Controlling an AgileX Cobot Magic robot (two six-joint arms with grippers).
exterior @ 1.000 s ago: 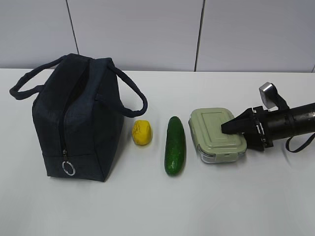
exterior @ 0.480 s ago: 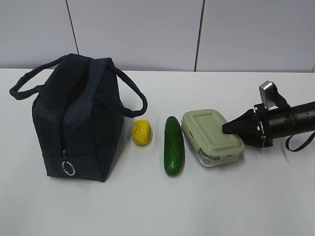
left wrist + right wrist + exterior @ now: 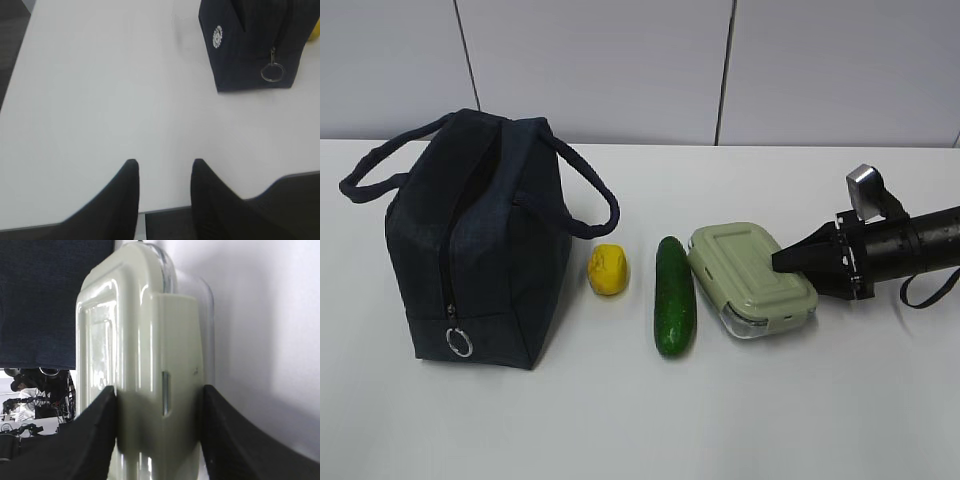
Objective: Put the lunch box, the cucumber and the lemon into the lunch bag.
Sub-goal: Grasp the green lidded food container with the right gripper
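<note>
Since a second ago the lunch box [image 3: 752, 278] has turned and slid toward the cucumber [image 3: 674, 295], its left end now just beside it, and the cucumber has tilted slightly. The right gripper [image 3: 782, 262] reaches in low from the right, and its jaws have come in on the box. In the right wrist view the sage-green lid and clear base stand on edge between the two dark fingers [image 3: 95, 435], which press against the box's top and bottom faces at its near short end: the right jaws are grasping the lunch box [image 3: 145, 370]. The box lies tilted, its right end lifted a little off the worktop [image 3: 720, 420].

The lemon [image 3: 608, 270] sits between the cucumber and the lunch bag [image 3: 470, 250], which stands upright at the left with its zipper ring hanging low.

The left gripper [image 3: 162, 175] hovers above bare worktop well clear of the bag, its jaws parted with nothing between them.
</note>
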